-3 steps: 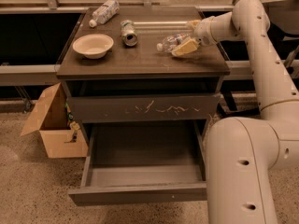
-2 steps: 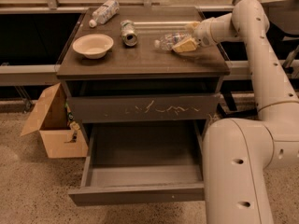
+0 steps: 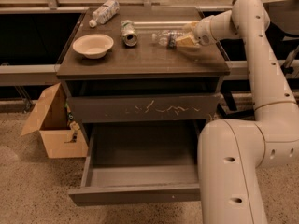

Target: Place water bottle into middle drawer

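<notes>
The water bottle [image 3: 164, 37] lies on its side at the back right of the cabinet top [image 3: 140, 62], white cap pointing left, blue-and-white band visible. My gripper [image 3: 187, 34] reaches in from the right, its yellowish fingers [image 3: 188, 41] closed around the bottle's base end, and the bottle still rests on the cabinet top. The middle drawer [image 3: 140, 169] stands pulled open below, with a grey empty inside and a plain front panel [image 3: 135, 195].
A white bowl [image 3: 92, 45], a metal can [image 3: 128, 33] on its side and a bottle with a wide whitish label [image 3: 104, 12] share the top. The scratched drawer front [image 3: 145, 108] is closed. A cardboard box [image 3: 51, 125] stands at the left. My arm's thick link [image 3: 238, 171] overlaps the drawer's right side.
The gripper and the water bottle have shifted a little back and to the left over the cabinet top. Nothing else has moved.
</notes>
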Controlling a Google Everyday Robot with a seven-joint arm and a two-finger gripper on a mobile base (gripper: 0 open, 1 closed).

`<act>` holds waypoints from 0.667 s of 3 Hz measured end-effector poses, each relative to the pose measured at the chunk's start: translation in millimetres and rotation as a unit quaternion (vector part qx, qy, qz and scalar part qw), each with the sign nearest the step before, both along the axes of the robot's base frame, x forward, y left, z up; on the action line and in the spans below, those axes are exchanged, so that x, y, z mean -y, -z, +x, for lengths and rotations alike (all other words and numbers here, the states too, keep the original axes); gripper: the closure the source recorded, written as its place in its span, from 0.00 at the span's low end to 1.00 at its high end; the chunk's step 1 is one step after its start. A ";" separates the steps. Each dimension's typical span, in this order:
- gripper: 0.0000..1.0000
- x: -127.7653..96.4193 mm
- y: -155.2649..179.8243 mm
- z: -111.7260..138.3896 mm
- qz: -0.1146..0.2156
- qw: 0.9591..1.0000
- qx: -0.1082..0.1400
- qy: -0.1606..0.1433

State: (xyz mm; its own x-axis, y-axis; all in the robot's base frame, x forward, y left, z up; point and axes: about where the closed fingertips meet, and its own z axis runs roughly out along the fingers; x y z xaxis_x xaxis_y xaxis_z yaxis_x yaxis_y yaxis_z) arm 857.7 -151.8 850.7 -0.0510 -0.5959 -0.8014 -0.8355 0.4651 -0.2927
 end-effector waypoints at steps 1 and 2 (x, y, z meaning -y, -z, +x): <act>1.00 -7.6 -29.3 -20.7 0.018 1.000 -0.010 -0.018; 1.00 -10.4 -48.8 -35.6 0.036 0.999 -0.025 -0.023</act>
